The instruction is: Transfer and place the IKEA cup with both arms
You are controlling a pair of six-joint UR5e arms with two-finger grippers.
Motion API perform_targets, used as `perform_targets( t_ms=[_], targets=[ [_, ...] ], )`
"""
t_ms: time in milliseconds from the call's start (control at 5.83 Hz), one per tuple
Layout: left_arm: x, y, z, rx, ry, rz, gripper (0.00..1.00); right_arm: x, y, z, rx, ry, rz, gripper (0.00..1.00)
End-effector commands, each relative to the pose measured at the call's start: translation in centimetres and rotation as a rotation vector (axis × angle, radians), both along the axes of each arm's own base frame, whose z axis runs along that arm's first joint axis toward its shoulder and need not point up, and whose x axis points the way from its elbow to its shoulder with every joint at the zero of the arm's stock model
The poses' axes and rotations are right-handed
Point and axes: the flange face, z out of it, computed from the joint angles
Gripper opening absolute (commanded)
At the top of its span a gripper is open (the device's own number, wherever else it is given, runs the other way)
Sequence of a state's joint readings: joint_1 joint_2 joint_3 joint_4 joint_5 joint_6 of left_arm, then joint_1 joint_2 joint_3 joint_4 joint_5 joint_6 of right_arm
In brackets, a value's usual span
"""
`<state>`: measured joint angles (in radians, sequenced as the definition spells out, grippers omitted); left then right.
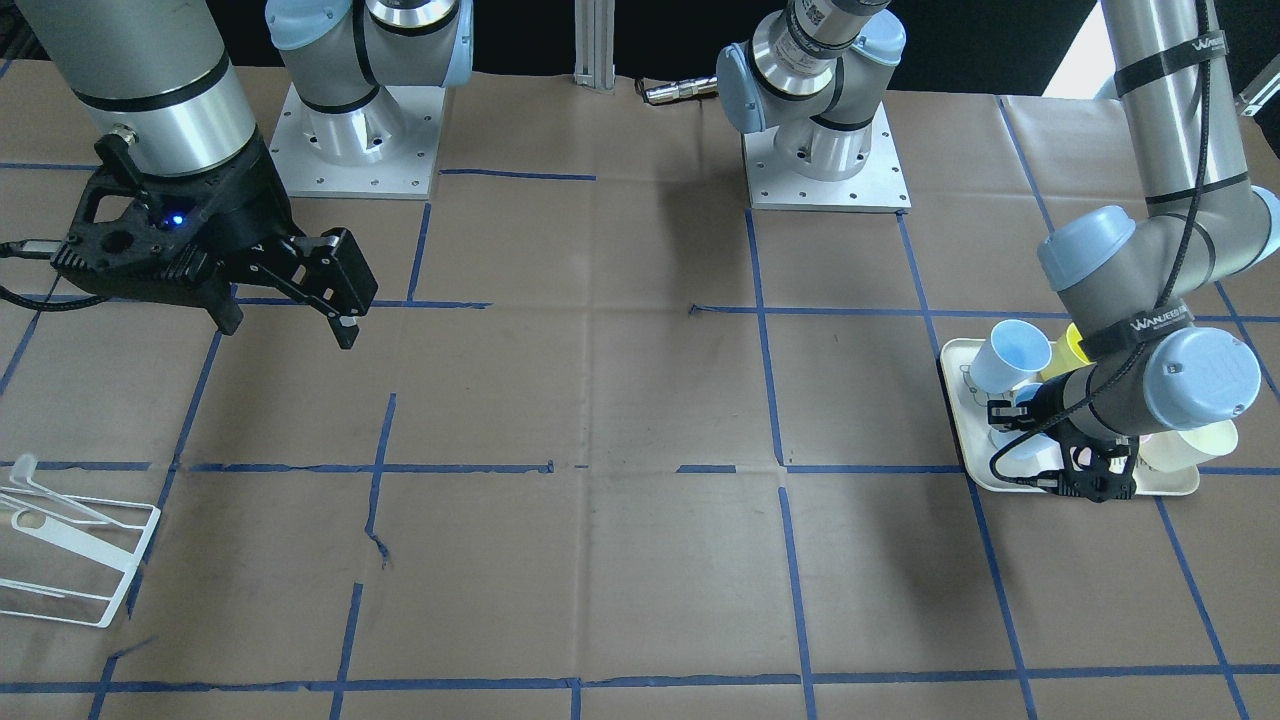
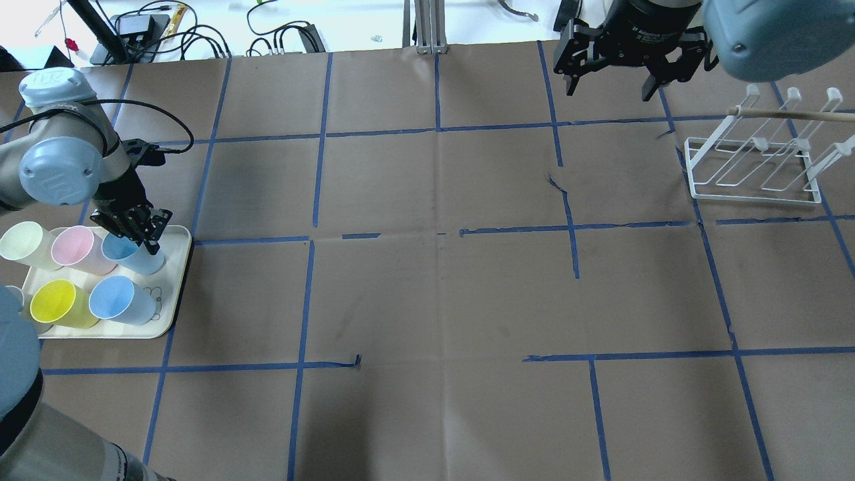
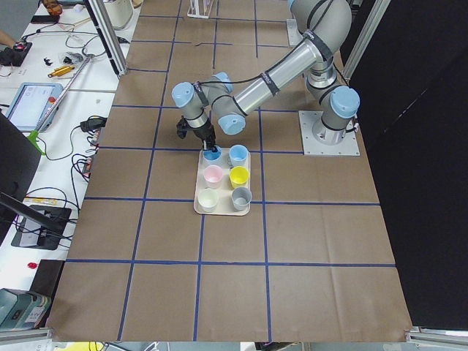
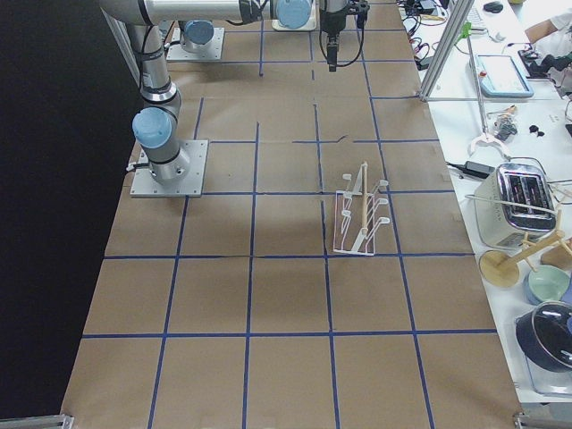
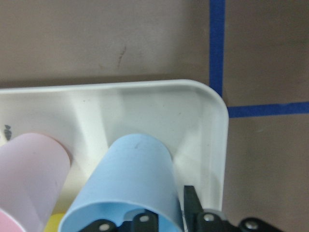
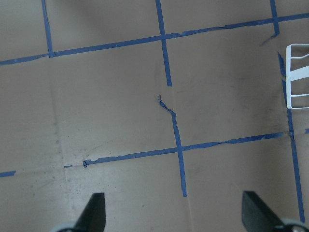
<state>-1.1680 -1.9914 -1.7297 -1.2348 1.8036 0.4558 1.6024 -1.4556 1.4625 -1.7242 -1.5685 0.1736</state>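
The IKEA cup, a pale sky-blue tumbler, stands at the far right corner of a cream tray. My left gripper is just opening around its rim. In the left wrist view one finger is inside the cup and one finger is outside its wall. My right gripper is open and empty, held above the table at the far right near a white wire rack. In the right wrist view its fingertips are spread wide over bare table.
The tray also holds a second blue cup, a pink cup, a yellow cup and a cream cup. A grey cup shows in the left side view. The brown paper table has blue tape lines.
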Motion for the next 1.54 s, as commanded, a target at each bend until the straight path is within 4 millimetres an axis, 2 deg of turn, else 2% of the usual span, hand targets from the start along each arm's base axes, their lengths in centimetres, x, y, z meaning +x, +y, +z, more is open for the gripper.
perform_targets(
  t_ms=[0, 171, 343, 514, 686, 857, 1029, 1200, 1371],
  targets=[
    [-0.4, -0.3, 1.6, -0.017, -0.018, -0.011, 0.98, -0.5, 0.0, -0.1, 0.001, 0.037, -0.005, 1.0],
    [-1.3, -0.2, 3.2, -0.023, 0.005, -0.01, 0.98, -0.5, 0.0, -0.3, 0.006, 0.033, -0.005, 1.0],
    [-4.0, 0.2, 7.7, -0.049, 0.091, -0.006, 0.98, -0.5, 0.1, -0.4, 0.008, 0.025, -0.007, 1.0],
    [-7.4, 0.1, 11.7, -0.068, 0.13, -0.034, 0.98, -0.5, 0.2, -0.2, 0.005, 0.022, -0.018, 1.0],
    [-11.8, -0.5, 16.7, -0.123, 0.134, 0.02, 0.98, -0.4, 0.1, -0.3, 0.002, 0.021, -0.018, 1.0],
    [-17.0, -0.2, 21.3, -0.158, 0.116, 0.063, 0.98, -0.4, 0.0, -0.5, 0.011, 0.021, -0.017, 1.0],
    [-23.7, 2.1, 24.6, -0.189, 0.121, 0.047, 0.98, -0.5, 0.2, -0.4, 0.034, 0.022, -0.019, 1.0],
    [-27.2, 4.7, 27.5, -0.245, 0.123, -0.025, 0.98, -0.5, 0.3, -0.4, 0.044, 0.022, -0.019, 1.0],
    [-27.7, 6.7, 29.3, -0.282, 0.126, -0.035, 0.98, -0.5, 0.3, -0.3, 0.043, 0.024, -0.019, 1.0]
  ],
)
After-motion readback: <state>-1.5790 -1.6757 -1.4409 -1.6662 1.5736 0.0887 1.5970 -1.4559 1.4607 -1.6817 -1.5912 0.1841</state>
